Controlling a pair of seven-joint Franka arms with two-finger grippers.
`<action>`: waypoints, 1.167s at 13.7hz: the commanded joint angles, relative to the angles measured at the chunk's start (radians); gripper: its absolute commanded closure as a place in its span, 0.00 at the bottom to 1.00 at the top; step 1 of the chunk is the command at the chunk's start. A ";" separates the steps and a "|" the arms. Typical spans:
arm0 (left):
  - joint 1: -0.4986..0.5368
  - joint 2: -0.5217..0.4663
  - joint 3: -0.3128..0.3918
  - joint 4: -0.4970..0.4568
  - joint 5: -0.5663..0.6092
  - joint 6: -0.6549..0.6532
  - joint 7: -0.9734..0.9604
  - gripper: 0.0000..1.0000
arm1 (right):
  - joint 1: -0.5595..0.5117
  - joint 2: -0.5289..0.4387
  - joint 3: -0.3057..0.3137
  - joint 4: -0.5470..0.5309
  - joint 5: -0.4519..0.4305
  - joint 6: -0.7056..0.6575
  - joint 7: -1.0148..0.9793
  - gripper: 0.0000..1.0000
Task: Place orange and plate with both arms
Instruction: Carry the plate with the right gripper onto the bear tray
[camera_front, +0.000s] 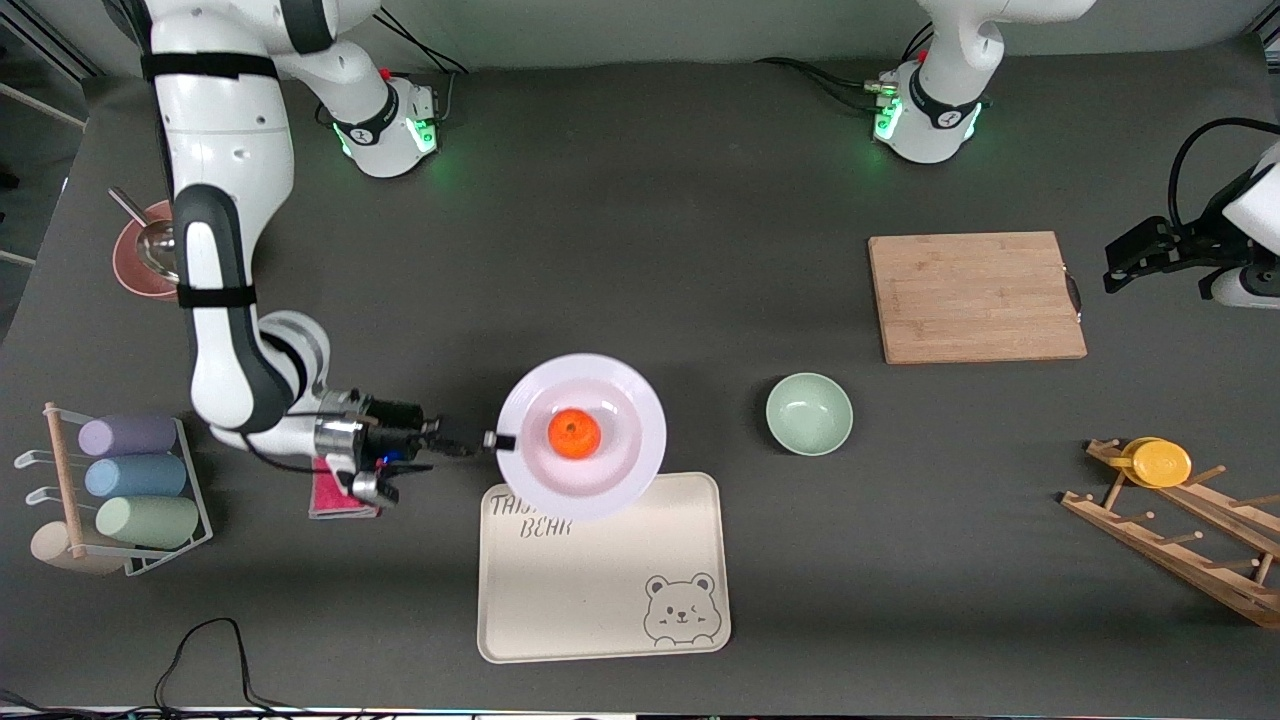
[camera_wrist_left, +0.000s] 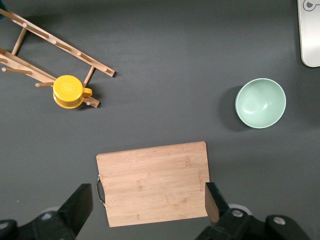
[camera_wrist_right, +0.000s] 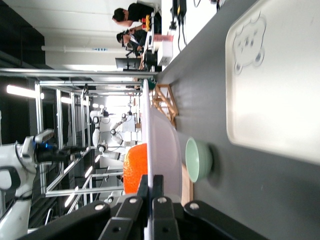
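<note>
While the right pincer (camera_front: 492, 440) clamps the plate (camera_front: 582, 436) by its rim, with the orange (camera_front: 574, 433) in its well, above the tray (camera_front: 603, 570), the plate must stay level or the fruit will roll. Lower it slowly, squarely onto the tray. The left pincer (camera_wrist_left: 145, 205) waits, jaws wide and empty, over the board (camera_wrist_left: 154, 182). The plate hides part of the tray's lettering.

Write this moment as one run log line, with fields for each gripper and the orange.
right gripper: shut on plate rim, over bear tray | orange: on plate | left gripper: open, waits over cutting board
</note>
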 joint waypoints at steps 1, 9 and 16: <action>-0.006 -0.002 0.003 -0.004 0.004 0.032 0.019 0.00 | -0.062 0.197 0.017 0.317 0.043 -0.036 0.171 1.00; -0.008 0.000 0.004 -0.007 0.025 0.047 0.027 0.00 | -0.074 0.402 0.042 0.539 0.140 0.057 0.132 1.00; -0.011 0.010 0.003 -0.007 0.027 0.053 0.013 0.00 | -0.085 0.497 0.048 0.533 0.146 0.073 -0.015 1.00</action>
